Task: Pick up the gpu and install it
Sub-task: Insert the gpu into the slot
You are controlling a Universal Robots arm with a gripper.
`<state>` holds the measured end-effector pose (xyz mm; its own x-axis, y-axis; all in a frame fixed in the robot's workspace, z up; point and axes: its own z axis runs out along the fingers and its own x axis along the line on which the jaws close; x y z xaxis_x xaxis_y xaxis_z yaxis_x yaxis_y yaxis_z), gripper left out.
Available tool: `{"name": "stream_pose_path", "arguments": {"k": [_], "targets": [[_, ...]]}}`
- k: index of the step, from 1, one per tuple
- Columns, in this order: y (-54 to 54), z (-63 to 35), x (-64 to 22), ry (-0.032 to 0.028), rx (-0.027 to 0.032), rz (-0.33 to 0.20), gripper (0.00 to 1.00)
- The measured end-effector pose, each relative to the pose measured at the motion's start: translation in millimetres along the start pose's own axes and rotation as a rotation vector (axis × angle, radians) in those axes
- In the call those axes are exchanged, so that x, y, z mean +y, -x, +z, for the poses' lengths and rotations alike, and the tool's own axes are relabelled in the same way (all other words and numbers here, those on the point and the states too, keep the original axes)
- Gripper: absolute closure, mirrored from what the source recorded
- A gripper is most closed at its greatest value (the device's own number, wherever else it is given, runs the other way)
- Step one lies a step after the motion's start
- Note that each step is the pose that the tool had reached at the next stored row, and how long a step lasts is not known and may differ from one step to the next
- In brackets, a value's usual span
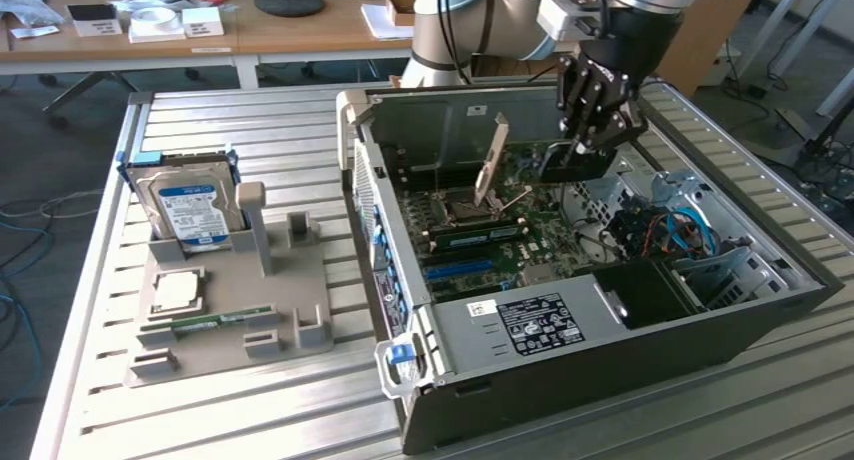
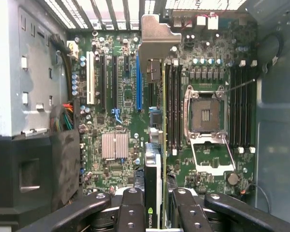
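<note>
Upper right of the exterior view, the hand [image 1: 583, 148] clamps the gpu [image 2: 153, 162] edge-down, long axis parallel to the nearby blue slot [image 2: 138, 89]

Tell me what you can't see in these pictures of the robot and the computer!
- Exterior view: the top of the graphics card, hidden by the end effector holding it.
- Exterior view: whether the card's lower edge touches the green board; too small to tell.
- Wrist view: the card's flat face, because it shows edge-on.
- Exterior view: the words on the hard drive label, too small.
</note>
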<state>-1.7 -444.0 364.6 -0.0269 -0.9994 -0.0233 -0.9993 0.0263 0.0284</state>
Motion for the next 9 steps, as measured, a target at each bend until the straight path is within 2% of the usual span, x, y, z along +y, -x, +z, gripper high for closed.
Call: {"name": "stream_pose_path", "arguments": {"k": [9], "targets": [[-0.4, 1.9, 12.9, -0.0001, -0.0002, 0.000, 0.73]]}}
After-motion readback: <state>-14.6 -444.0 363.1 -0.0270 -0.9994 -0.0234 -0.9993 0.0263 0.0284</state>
